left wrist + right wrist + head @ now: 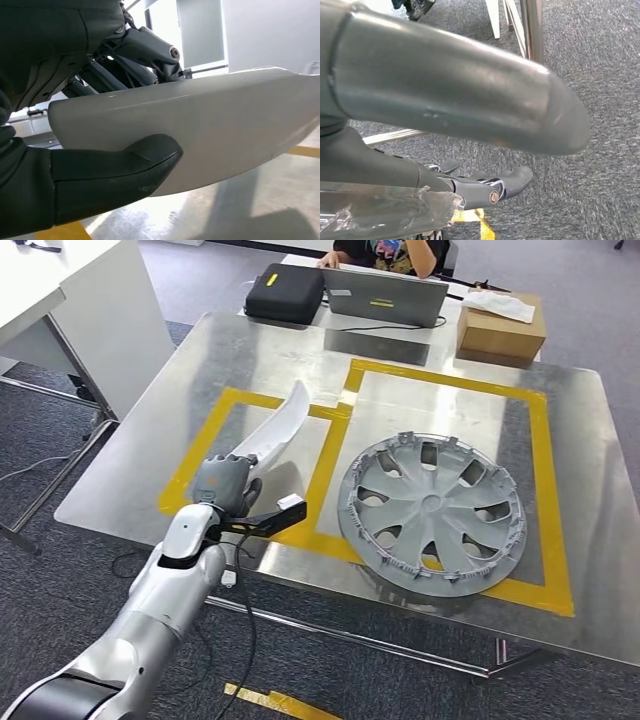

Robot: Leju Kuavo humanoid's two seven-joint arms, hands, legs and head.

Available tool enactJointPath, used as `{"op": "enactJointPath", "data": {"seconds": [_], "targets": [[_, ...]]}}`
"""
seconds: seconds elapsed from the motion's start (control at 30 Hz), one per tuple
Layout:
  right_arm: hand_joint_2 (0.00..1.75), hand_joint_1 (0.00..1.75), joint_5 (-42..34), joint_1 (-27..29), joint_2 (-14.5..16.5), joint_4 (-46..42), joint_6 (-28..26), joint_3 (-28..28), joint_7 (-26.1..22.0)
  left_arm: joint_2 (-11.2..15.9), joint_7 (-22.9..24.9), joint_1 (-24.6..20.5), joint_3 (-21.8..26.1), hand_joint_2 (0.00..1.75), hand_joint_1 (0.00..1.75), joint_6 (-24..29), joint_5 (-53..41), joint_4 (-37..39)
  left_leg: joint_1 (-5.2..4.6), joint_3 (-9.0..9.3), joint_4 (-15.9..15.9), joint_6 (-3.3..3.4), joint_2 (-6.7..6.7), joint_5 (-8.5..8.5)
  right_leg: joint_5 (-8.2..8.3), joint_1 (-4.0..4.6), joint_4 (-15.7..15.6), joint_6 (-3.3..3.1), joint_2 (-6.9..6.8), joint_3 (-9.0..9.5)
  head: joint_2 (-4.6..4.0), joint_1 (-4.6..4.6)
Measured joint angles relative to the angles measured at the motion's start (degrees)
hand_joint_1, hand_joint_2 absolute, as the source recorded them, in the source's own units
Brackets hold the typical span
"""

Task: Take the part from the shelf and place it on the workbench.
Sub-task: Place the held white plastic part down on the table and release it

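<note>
A long curved white part (278,426) slants over the left yellow-taped square of the metal workbench (249,360). My left hand (224,484) grips its near end; the far end rises off the table. Close up, the white part (211,125) lies between my thumb (124,167) and the darker fingers (139,55) on its other side. My right hand (478,150) hangs over grey carpet with its fingers stretched out and nothing in them.
A silver wheel cover (430,510) lies in the right taped square. At the back stand a black case (285,292), a laptop (385,295) and a cardboard box (500,330), with a person behind them. A white table (83,310) stands to the left.
</note>
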Motion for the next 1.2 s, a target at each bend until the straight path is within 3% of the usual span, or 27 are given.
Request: {"op": "enactJointPath", "data": {"seconds": [0.2, 0.4, 0.53, 0.8, 0.93, 1.2], "targets": [[0.0, 0.0, 0.0, 0.0, 0.3, 0.1, 1.2, 0.8, 0.0, 0.8, 3.6, -2.8, 0.4, 1.75, 1.75, 0.8, -5.3, 6.0, -0.31, -0.2, 0.2, 0.46, -0.04, 0.09, 0.13, -0.33, 0.0, 1.33, -0.21, -0.05, 0.0, -0.02], [0.0, 0.0, 0.0, 0.0, 0.7, 0.4, 1.7, 1.6, 0.3, 1.2, 5.7, -5.2, 0.4, 1.75, 1.75, 0.9, -5.6, 10.0, -0.31, -0.33, 0.3, 0.51, -0.04, 0.14, 0.19, -0.35, 0.1, 1.51, -0.2, -0.34, 0.0, -0.04], [0.0, 0.0, 0.0, 0.0, 0.7, 0.5, 2.0, 2.2, 0.7, 1.2, 6.3, -6.3, 0.0, 1.75, 0.0, 0.8, -5.6, 11.8, -0.27, -0.38, 0.3, 0.49, -0.03, 0.17, 0.19, -0.32, 0.2, 1.5, -0.2, -0.47, 0.0, -0.04], [0.0, 0.0, 0.0, 0.0, 0.8, 0.8, 2.4, 2.7, 0.7, 0.9, 6.8, -7.3, -1.4, 1.75, 0.0, 0.9, -5.7, 14.2, -0.24, -0.39, 0.3, 0.42, -0.03, 0.21, 0.19, -0.29, 0.4, 1.5, -0.19, -0.55, 0.0, -0.04], [0.0, 0.0, 0.0, 0.0, 0.9, 0.9, 2.5, 2.9, 0.8, 0.9, 6.1, -7.4, -1.6, 0.0, 0.0, 1.2, -5.6, 14.8, -0.23, -0.39, 0.3, 0.38, -0.03, 0.23, 0.19, -0.29, 0.4, 1.49, -0.2, -0.55, 0.0, -0.04], [0.0, 0.0, 0.0, 0.0, 0.9, 1.0, 2.7, 2.9, 0.9, 0.5, -2.0, -5.6, -0.1, 0.0, 0.0, 2.2, -2.5, 13.1, -0.24, -0.39, 0.3, 0.36, -0.03, 0.25, 0.2, -0.29, 0.4, 1.49, -0.2, -0.53, 0.0, -0.04]]}}
